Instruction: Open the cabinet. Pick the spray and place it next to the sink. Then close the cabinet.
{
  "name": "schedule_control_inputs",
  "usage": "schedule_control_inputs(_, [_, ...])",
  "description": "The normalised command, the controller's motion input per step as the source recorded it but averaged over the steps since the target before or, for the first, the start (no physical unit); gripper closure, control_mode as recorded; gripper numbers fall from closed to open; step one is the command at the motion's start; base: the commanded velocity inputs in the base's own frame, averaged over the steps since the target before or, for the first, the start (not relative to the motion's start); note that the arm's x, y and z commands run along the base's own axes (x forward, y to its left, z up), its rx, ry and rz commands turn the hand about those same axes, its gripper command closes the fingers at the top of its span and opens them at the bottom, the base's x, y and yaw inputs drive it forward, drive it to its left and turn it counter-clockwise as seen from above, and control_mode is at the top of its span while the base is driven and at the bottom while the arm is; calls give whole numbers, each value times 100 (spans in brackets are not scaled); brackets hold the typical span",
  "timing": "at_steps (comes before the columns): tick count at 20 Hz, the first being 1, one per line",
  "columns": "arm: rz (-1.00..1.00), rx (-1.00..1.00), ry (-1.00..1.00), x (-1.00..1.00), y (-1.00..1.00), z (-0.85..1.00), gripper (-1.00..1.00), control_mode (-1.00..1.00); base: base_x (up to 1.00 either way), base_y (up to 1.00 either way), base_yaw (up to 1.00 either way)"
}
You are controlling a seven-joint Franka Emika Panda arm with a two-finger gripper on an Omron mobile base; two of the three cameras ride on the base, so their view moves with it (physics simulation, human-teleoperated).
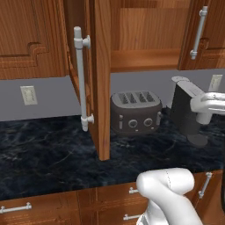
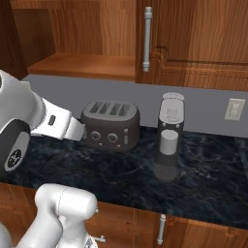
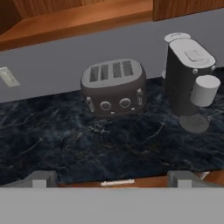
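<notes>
**Gripper spread wide above the worktop's front edge, cabinet door open**

The gripper [image 3: 112,178] has its two finger tips far apart with nothing between them, poised over the front edge of the dark marbled worktop [image 3: 65,140] and looking toward the back wall. Straight ahead of it, toward the rear of the worktop, stands a dark four-slot toaster [image 3: 114,86] with two round knobs on its front. Just beside the toaster, on the right in the hand view, is a dark coffee machine [image 3: 186,78] with a pale cylinder on its front and a round drip base below.

Above the toaster, the cabinet [image 1: 145,39] stands open: its door [image 1: 99,79] is swung out edge-on in the left base view, the long vertical silver bar handle [image 1: 80,79] facing left. The wooden shelf [image 2: 82,65] inside shows bare wood where it can be seen. A neighbouring cabinet door [image 2: 193,38] to the right is shut. A wall outlet [image 1: 28,95] sits on the grey backsplash. I cannot make out the spray or the sink.
</notes>
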Motion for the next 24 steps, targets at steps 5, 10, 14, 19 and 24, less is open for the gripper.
schedule_control_inputs(5, [0, 1, -21, -36, 31, 7, -100, -100, 0, 0, 0])
schedule_control_inputs(10, [0, 0, -18, 7, 41, 6, -100, -100, 0, 0, 0])
schedule_control_inputs(14, [0, 0, -6, 0, 12, 6, -100, -100, 0, 0, 0])
schedule_control_inputs(19, [-1, -3, -11, -8, 0, 21, -100, -100, 0, 0, 0])
schedule_control_inputs(24, [-5, -6, -11, -37, 0, 59, -100, -100, 0, 0, 0])
